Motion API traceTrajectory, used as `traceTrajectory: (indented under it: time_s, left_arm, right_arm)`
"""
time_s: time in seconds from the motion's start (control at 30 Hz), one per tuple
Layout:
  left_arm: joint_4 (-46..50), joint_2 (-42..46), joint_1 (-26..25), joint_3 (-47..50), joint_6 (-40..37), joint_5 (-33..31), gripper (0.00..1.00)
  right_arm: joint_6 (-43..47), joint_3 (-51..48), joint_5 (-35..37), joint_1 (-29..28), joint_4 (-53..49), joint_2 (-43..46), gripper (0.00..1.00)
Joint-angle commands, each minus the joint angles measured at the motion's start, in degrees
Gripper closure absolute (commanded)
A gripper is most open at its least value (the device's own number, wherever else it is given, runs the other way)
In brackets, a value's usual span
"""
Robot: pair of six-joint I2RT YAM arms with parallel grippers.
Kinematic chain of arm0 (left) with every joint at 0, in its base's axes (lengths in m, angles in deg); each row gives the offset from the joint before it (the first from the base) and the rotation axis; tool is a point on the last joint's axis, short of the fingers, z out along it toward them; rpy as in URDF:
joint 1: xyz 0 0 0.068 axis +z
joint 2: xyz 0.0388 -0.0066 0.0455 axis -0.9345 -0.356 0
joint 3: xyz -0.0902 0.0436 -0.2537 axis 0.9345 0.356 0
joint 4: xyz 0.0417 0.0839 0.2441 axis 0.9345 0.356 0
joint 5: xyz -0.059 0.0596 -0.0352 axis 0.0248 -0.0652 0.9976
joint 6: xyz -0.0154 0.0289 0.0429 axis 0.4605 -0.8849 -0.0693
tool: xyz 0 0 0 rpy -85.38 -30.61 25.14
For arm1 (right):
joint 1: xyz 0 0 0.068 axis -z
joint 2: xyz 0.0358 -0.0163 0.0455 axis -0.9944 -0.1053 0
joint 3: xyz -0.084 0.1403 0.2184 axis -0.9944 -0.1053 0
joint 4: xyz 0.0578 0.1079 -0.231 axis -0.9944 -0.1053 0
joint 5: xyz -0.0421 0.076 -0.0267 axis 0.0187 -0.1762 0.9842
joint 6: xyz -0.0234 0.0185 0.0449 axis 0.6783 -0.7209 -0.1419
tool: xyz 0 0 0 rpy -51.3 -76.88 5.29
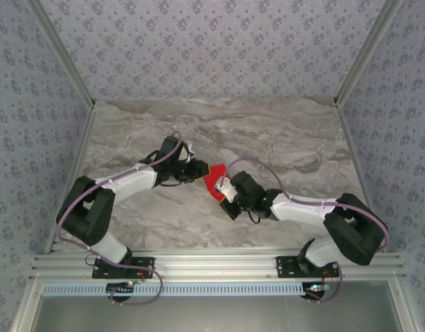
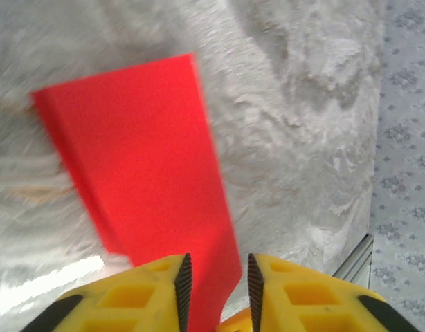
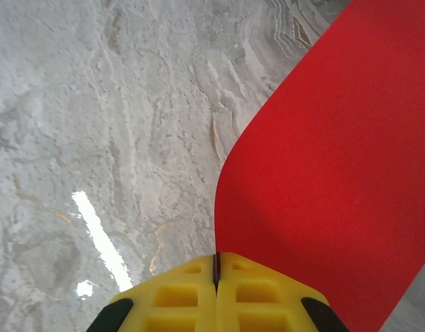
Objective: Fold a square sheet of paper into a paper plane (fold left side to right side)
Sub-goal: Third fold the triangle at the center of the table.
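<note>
My right gripper (image 3: 216, 257): pressed together on the near edge of the square sheet of paper (image 3: 337, 159). A thin red line shows in the seam of the closed jaws, so I am pinching it.
My left gripper (image 2: 216, 266): jaws stand a little apart, with the red strip running down into the gap. I can't say whether either side touches it, since that view is blurred.
Sheet: mid-frame in the top view, between my two grippers. It is bowed over the desk (image 1: 282, 138) and looks narrower than a square.
Why held so: I judge the right pinch anchors one side while the loose left jaws let the flap slide as it comes across.
Why bowed: a curved sheet should swing over without dragging on the marble.
Writing: none to read. The paper is plain, my grippers' yellow faces are blank, and the desk is only veined.
</note>
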Motion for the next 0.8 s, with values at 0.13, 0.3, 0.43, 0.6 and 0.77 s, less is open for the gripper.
traceTrajectory:
  time_s: [0.13, 0.3, 0.43, 0.6, 0.77]
  left_arm:
    - [3.44, -13.33, -0.57, -11.63, -5.84, 6.35, 0.78]
    - [8.49, -21.71, -2.15, -20.38, -8.99, 8.19, 0.81]
    - [10.81, -26.19, -3.01, -23.6, -9.85, 8.1, 0.82]
    - [11.54, -28.93, -3.3, -24.09, -10.38, 7.59, 0.84]
    - [11.67, -30.95, -3.3, -23.25, -10.99, 7.36, 0.85]
  right_arm:
    - [-2.98, 4.36, -10.32, 3.27, -2.83, -4.51, 1.0]
    - [-4.45, 5.46, -12.99, 4.54, -2.68, -6.85, 1.0]
    - [-6.24, 5.71, -15.57, 6.0, -1.97, -7.87, 1.0]
    - [-8.54, 5.83, -19.6, 9.31, -1.3, -9.23, 1.0]
    - [-9.71, 6.75, -23.29, 12.82, -1.91, -11.15, 1.0]
